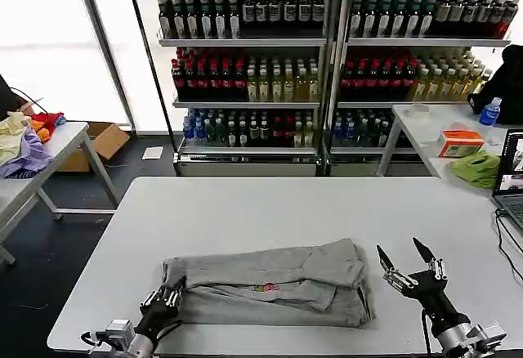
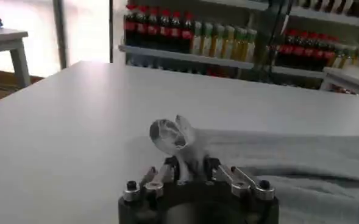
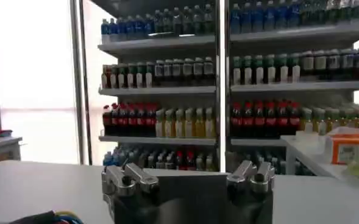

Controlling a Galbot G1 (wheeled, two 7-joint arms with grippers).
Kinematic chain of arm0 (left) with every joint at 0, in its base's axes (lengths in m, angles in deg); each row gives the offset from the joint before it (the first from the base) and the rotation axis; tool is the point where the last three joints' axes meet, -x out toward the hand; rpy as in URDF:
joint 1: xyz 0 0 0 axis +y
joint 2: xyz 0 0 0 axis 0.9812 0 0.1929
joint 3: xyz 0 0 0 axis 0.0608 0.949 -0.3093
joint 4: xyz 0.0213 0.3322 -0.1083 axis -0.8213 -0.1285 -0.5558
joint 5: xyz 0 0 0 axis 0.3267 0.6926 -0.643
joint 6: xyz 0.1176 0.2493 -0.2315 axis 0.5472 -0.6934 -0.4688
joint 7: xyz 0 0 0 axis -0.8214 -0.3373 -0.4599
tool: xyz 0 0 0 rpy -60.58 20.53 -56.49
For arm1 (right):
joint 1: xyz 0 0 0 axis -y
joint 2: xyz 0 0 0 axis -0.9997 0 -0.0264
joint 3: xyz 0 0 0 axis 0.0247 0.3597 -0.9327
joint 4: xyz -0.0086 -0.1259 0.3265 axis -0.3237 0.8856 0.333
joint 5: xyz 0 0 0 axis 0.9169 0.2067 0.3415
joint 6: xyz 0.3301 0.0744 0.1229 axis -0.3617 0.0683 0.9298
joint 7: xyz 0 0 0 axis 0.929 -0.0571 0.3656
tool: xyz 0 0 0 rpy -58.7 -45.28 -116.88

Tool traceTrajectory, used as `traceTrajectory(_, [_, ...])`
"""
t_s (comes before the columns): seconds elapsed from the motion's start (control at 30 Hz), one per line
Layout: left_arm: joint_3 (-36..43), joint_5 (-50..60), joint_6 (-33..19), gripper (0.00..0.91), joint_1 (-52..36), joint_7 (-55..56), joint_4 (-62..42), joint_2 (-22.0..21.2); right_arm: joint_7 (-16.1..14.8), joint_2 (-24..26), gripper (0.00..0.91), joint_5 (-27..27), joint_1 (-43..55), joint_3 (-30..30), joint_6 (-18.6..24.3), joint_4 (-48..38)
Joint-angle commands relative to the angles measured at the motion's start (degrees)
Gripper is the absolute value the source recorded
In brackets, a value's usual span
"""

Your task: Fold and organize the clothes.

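A light grey shirt (image 1: 270,284) lies partly folded on the white table (image 1: 270,211), with a small multicoloured print (image 1: 265,288) near its middle. My left gripper (image 1: 169,296) is shut on the shirt's left edge; in the left wrist view a pinched tuft of grey cloth (image 2: 178,137) stands up between its fingers (image 2: 189,163). My right gripper (image 1: 405,256) hovers open just past the shirt's right edge, holding nothing. In the right wrist view its fingers (image 3: 128,178) stand wide apart.
Shelves of bottled drinks (image 1: 253,64) stand behind the table. A side table at the right holds a bright green cloth (image 1: 476,167), an orange box (image 1: 460,141) and a laptop (image 1: 513,174). A heap of colourful fabric (image 1: 24,141) sits on a table at the left.
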Motion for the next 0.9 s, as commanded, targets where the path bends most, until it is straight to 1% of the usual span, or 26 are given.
traceTrajectory(0.03, [0.1,-0.5,0.0,0.0,-0.1,0.3,-1.3,-1.2,0.0,-0.1,0.907,0.5,0.0,0.0,0.0,0.0])
traceTrajectory(0.1, [0.1,-0.6,-0.4,0.0,0.0,0.7,-1.2,-1.4,0.2,-0.2,0.907,0.6,0.1,0.0,-0.4,0.1])
traceTrajectory(0.17, [-0.3,-1.9,-0.6,0.0,0.4,1.0,-0.5,-0.8,0.8,-0.1,0.907,2.2,0.7,0.1,-1.7,0.4])
traceTrajectory(0.27, [-2.6,-4.2,-0.2,0.0,0.8,1.4,1.2,0.9,1.3,0.1,0.907,4.2,1.8,0.2,-3.0,0.4])
traceTrajectory(0.37, [-7.2,-5.9,0.1,0.0,0.9,1.1,2.5,3.5,1.3,0.3,0.907,4.7,2.5,0.1,-3.1,0.2])
traceTrajectory(0.47, [-13.5,-6.7,0.0,0.0,0.5,-0.2,1.5,7.2,1.3,0.6,0.907,4.9,2.9,0.2,-3.1,0.0])
traceTrajectory(0.6, [-22.0,-12.0,0.8,0.0,-1.5,-1.3,-2.3,14.1,1.5,0.4,0.907,4.9,3.3,0.5,-3.1,-0.1])
traceTrajectory(0.77, [-27.5,-15.5,2.2,0.0,-2.0,-3.7,-5.6,20.7,1.6,0.6,0.907,4.9,3.4,0.4,-3.1,-0.3])
traceTrajectory(0.9, [-28.9,-16.2,3.2,0.0,-2.1,-4.5,-7.2,23.4,1.6,0.7,0.907,4.9,3.5,0.4,-3.1,-0.5])
